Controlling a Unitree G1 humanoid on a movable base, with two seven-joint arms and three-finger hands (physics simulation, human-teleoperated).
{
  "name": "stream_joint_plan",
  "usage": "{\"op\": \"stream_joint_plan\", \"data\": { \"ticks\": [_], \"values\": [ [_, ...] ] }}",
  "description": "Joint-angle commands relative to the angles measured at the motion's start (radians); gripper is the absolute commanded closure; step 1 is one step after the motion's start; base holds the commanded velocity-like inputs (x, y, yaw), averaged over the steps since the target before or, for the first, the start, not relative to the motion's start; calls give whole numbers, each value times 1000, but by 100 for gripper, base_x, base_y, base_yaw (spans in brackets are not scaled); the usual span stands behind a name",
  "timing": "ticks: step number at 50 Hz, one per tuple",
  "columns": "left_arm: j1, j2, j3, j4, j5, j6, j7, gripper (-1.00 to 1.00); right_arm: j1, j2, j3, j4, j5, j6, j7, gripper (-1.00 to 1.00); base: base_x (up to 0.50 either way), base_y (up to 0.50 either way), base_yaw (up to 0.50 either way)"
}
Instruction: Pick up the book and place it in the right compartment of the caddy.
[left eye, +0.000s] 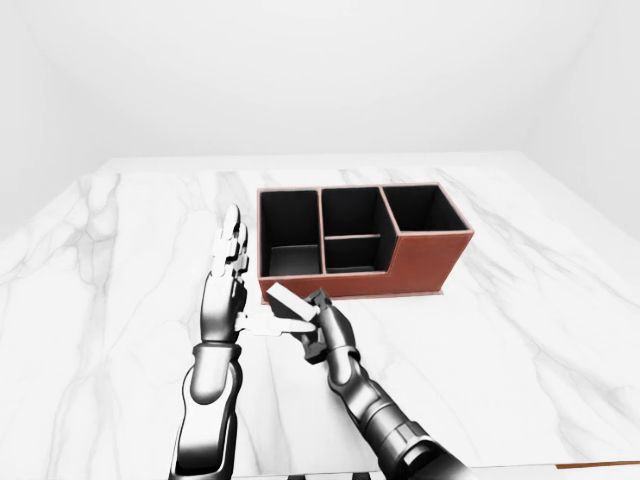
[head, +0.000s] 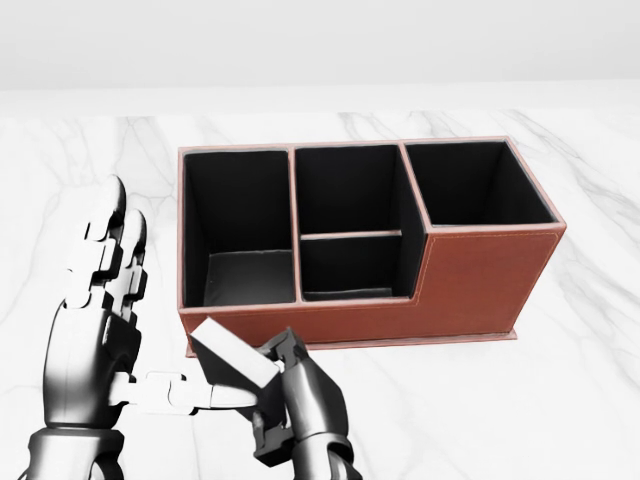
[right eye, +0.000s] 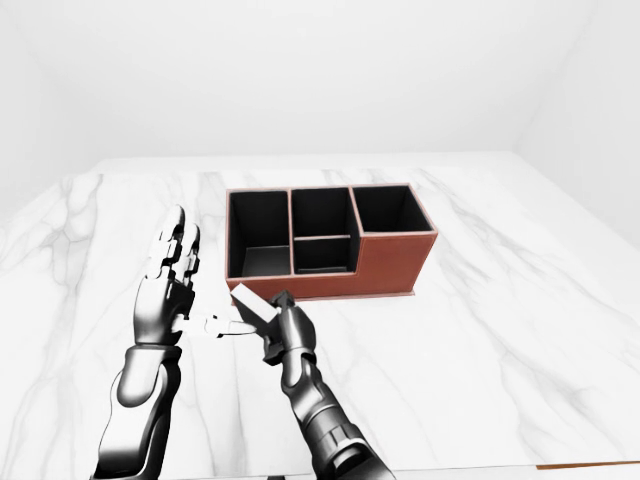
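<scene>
Right hand (head: 300, 400): fingers curled round the lower end of the book (head: 235, 357), gripping it. The book is a slim pale slab with a dark cover, lifted off the tabletop (head: 520, 400) and tilted, its upper end leaning toward the left of the head view. It sits just below the caddy's (head: 480, 280) near wall, under the left compartment.

Left hand (head: 100, 310): fingers (head: 105, 245) held close together and pointing up, empty palm facing the book; thumb extended sideways, its tip touching or nearly touching the book's underside, cannot tell which. This hand stands beside the caddy's left end, apart from it.

Caddy: reddish-brown leather-look box with black lining, resting on the white marble tabletop. Left compartment (head: 240, 225) tall and open; middle section split by a crossbar into two pockets; right compartment (head: 475, 180) raised on a taller block, nothing visible inside it. Book is outside the caddy, well apart from the right compartment.
</scene>
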Motion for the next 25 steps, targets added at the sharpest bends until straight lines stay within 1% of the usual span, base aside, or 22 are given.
{"op": "stream_joint_plan", "data": {
  "ticks": [1, 9, 15, 21, 25],
  "values": [
    [3, 3, 0, 13, -7, 0, -5, -100, -1, -5, -3, 15, -15, 0, -12, 100, 0, 0, 0],
    [3, 4, 2, 18, -9, 0, -6, -100, 9, -11, -3, -10, 0, 0, -7, 100, 0, 0, 0],
    [1, 3, 1, 15, -6, 0, -5, -100, 35, -12, 0, -85, 40, 0, 30, 100, 0, 0, 0],
    [-1, 4, 2, 21, -7, 0, -6, -100, 88, -15, 16, -242, 99, 0, 94, 100, 0, 0, 0],
    [1, 4, 1, 15, -5, 0, -6, -100, 94, -22, 19, -271, 118, 0, 99, 100, 0, 0, 0]
  ]
}}
